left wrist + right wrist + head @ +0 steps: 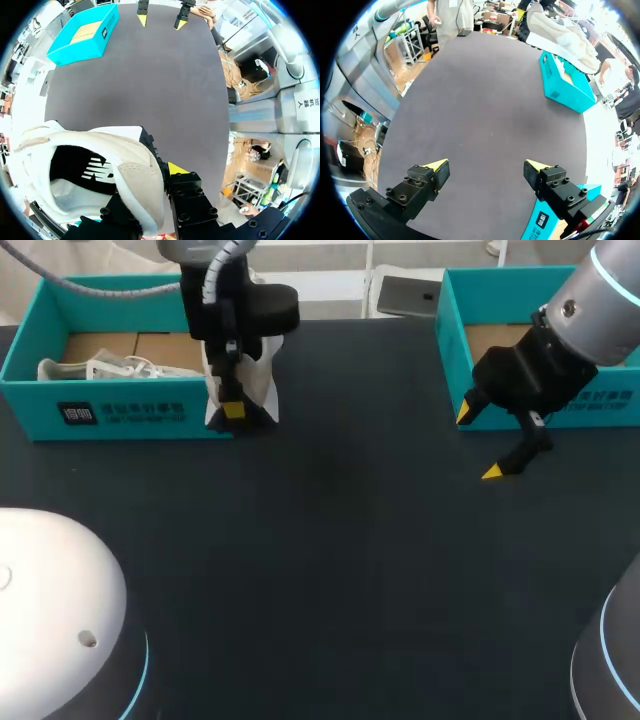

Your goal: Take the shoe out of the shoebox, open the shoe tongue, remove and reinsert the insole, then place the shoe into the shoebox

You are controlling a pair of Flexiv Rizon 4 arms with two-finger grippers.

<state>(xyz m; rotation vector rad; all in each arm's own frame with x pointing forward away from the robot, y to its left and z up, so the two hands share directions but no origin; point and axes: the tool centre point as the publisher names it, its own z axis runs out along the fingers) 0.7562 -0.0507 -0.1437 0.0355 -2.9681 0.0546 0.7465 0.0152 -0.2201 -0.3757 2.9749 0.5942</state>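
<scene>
The left arm (225, 300) hides most of the shoe (264, 385), 1 finger buried inside it. Left jaws pinch its collar; right jaws gape over the table (330, 540)

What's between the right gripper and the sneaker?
Nothing visible. Only bare table lies between the open right gripper and the white sneaker, which the left gripper holds at the near corner of the left shoebox.

Left gripper (232, 410) clamped on the shoe (132, 167) — right gripper (479, 443) hangs well above the table, fingers spread wide.
</scene>
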